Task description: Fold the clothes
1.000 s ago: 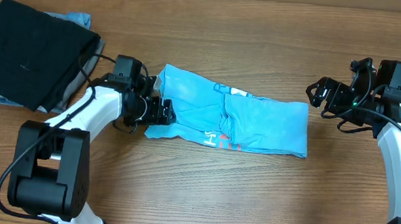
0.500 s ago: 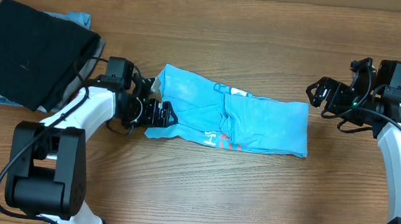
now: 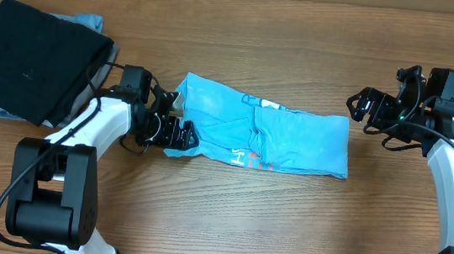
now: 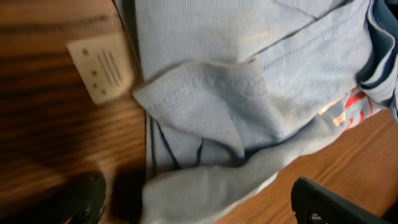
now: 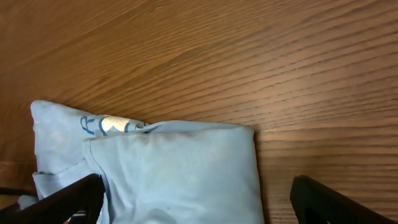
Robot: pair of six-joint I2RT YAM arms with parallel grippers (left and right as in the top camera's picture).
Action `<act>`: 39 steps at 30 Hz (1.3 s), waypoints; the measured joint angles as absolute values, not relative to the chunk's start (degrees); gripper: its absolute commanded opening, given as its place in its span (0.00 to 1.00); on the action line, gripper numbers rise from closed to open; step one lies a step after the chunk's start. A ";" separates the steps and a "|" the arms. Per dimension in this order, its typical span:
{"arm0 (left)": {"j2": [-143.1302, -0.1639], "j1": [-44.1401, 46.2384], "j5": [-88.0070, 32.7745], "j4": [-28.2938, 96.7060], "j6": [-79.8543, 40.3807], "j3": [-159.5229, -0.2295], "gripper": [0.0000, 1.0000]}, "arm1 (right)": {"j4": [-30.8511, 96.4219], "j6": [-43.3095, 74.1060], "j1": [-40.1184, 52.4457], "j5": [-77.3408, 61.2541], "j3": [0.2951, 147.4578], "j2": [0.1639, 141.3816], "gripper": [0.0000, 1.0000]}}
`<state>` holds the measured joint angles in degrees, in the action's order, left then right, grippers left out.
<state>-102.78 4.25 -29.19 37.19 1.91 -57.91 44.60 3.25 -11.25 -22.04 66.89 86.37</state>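
The light blue T-shirt (image 3: 268, 136) lies in the middle of the tabletop (image 3: 226, 220), folded into a long band running left to right. Red-and-white lettering (image 3: 245, 158) peeks out along its near edge. The left end is untidy: a ribbed flap (image 4: 199, 93) is turned over the layers, and a loose roll of cloth bulges toward the near side. A small label (image 4: 102, 68) lies on the wood just beside it.

The left hand (image 3: 174, 126) sits at that end with its fingers spread wide. The loose edge lies between them, but nothing is pinched. The right hand (image 3: 364, 113) hovers just off the band's right end, also spread and empty, clear of the cloth. A folded black garment (image 3: 35, 60) rests at the far left, well apart.

The risk I see is a shallow bite. If the left hand closes here, it may catch only the flap or the roll rather than every layer. Lifting would then peel the band open. With the right end unheld, a sideways pull could also drag the whole shirt across the wood and skew the fold.
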 measured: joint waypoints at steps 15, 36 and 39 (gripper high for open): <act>-104.53 4.23 -29.78 34.13 1.91 -58.78 0.99 | 44.64 3.22 -11.25 -22.06 66.89 86.37 1.00; -107.07 3.97 -31.59 35.29 11.84 -60.86 0.95 | 44.64 3.22 -11.25 -22.04 66.89 86.37 1.00; -107.07 3.99 -31.48 35.57 13.56 -60.86 0.95 | 44.62 3.22 -11.25 -22.09 66.89 86.37 1.00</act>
